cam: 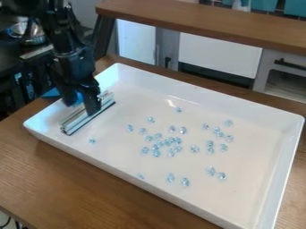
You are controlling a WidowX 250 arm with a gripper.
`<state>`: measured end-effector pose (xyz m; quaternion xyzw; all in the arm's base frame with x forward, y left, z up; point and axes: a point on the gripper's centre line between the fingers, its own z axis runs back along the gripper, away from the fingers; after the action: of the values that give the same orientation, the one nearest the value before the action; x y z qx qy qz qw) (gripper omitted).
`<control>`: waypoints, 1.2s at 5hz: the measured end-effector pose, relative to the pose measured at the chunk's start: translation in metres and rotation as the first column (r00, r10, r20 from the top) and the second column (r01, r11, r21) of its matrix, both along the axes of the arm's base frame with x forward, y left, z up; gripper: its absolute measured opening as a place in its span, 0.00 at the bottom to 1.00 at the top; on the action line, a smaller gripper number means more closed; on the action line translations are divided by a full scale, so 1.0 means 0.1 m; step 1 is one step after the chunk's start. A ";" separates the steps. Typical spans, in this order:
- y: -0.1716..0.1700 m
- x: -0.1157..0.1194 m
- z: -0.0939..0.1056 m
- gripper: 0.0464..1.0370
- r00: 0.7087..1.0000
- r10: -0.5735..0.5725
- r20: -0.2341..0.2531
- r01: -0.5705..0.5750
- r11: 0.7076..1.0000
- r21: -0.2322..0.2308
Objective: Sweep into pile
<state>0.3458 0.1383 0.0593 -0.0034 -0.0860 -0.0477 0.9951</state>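
"What are you seeing?"

"The desk (71,183) is bearing a white tray (245,188), its walls probably penning everything in. Near its left end, my claw (82,105) is seemingly closing on a squeegee (76,120), holding the long edge low for sweeping."

"And the gems?"

"The pale blue gems (183,130) are lying scattered mid-tray; one stray (92,141) is sitting near the squeegee."
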 end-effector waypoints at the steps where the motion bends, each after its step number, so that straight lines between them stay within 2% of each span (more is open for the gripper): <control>1: 0.02 -0.04 -0.08 0.93 1.000 0.006 -0.014 -0.006 1.000 0.017; 2: 0.04 -0.06 -0.11 0.64 1.000 0.005 -0.016 -0.004 0.999 0.036; 3: 0.01 -0.09 -0.14 0.35 1.000 -0.010 -0.028 0.011 1.000 0.024; 4: -0.05 -0.15 -0.16 0.32 0.998 -0.027 -0.051 0.027 1.000 -0.002; 5: -0.24 -0.24 -0.12 0.32 0.995 -0.058 -0.082 0.054 0.997 -0.053; 6: -0.45 -0.26 -0.12 0.32 0.993 -0.078 -0.090 0.071 0.995 -0.074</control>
<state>0.3197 0.0936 0.0473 -0.0439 -0.0413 -0.0815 0.9948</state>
